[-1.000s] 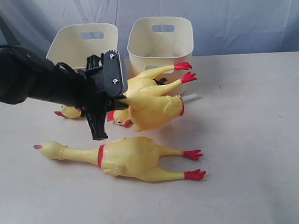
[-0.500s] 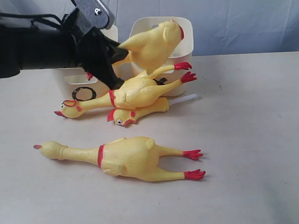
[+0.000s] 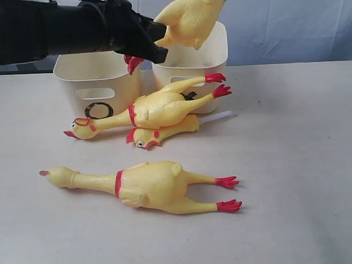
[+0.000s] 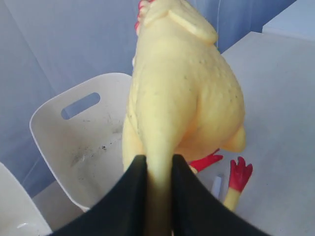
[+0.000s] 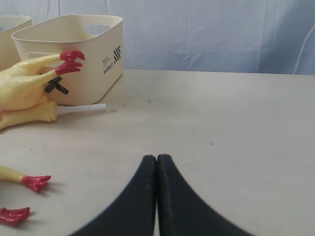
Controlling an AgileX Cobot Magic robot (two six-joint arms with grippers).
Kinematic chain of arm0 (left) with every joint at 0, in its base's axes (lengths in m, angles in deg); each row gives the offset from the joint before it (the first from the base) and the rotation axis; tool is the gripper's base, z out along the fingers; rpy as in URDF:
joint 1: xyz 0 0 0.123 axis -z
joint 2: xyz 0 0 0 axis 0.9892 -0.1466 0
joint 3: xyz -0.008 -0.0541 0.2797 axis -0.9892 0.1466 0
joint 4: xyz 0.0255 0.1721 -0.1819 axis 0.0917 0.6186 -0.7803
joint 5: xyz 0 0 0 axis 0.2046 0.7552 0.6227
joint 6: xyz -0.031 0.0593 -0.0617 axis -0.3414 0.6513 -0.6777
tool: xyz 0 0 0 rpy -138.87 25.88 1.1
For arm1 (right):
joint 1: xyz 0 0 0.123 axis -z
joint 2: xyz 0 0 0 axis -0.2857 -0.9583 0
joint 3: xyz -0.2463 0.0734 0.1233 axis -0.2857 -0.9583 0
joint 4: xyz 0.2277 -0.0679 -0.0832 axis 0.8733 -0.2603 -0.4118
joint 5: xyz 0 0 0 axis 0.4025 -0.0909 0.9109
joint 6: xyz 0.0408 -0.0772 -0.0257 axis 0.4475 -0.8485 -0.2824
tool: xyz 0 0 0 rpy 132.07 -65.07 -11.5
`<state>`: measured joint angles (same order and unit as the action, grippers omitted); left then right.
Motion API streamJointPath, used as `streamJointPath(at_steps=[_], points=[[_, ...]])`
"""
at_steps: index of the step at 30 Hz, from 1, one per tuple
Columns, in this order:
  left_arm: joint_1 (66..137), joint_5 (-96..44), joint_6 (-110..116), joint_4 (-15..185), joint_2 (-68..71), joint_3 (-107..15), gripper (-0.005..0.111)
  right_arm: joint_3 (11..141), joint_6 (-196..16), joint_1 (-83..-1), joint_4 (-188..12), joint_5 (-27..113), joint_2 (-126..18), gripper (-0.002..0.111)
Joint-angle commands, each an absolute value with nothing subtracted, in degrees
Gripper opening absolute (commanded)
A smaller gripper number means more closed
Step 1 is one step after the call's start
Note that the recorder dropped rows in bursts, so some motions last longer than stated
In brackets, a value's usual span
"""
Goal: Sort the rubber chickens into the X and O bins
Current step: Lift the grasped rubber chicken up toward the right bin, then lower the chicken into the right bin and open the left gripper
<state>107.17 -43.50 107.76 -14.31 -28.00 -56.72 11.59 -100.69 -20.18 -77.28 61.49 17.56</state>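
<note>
My left gripper (image 3: 158, 37) is shut on a short rubber chicken (image 3: 192, 15), pinching its thin yellow end (image 4: 159, 169). The chicken hangs in the air over the rim of the X bin (image 3: 215, 55). The O bin (image 3: 80, 83) stands to the left of it. A long chicken (image 3: 157, 108) leans against the fronts of both bins, partly covering the X mark, and a shorter chicken (image 3: 164, 132) lies under it. Another long chicken (image 3: 150, 186) lies flat nearer the front. My right gripper (image 5: 157, 160) is shut and empty, well above bare table.
A thin white strip (image 3: 221, 115) lies on the table by the X bin's front corner. A pale blue cloth hangs behind the bins. The black left arm (image 3: 43, 29) stretches across above the O bin.
My left gripper has lifted the short chicken from table height by the pile, up and to the right, to above the X bin's rim. The other chickens stayed put.
</note>
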Motion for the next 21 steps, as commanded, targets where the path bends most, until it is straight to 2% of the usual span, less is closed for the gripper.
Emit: streamJointPath(at_steps=[1,8,13,21], points=[[107.4,-44.2,107.1,-15.2,-30.3,-60.1,0.000,11.5,-100.7,-20.2,-77.2,60.8,17.8,-0.001],[107.4,-42.6,107.1,-15.2,-33.8,-65.6,0.000,11.5,-100.7,-20.2,-77.2,60.8,17.8,-0.001],[107.4,-36.0,107.1,-15.2,-35.7,-69.2,0.000,11.5,-100.7,-20.2,-77.2,60.8,17.8,-0.001],[106.1,-38.1,107.1,-15.2,-40.3,-73.8,0.000,11.5,-100.7,-20.2,-77.2,60.8,17.8,-0.001]])
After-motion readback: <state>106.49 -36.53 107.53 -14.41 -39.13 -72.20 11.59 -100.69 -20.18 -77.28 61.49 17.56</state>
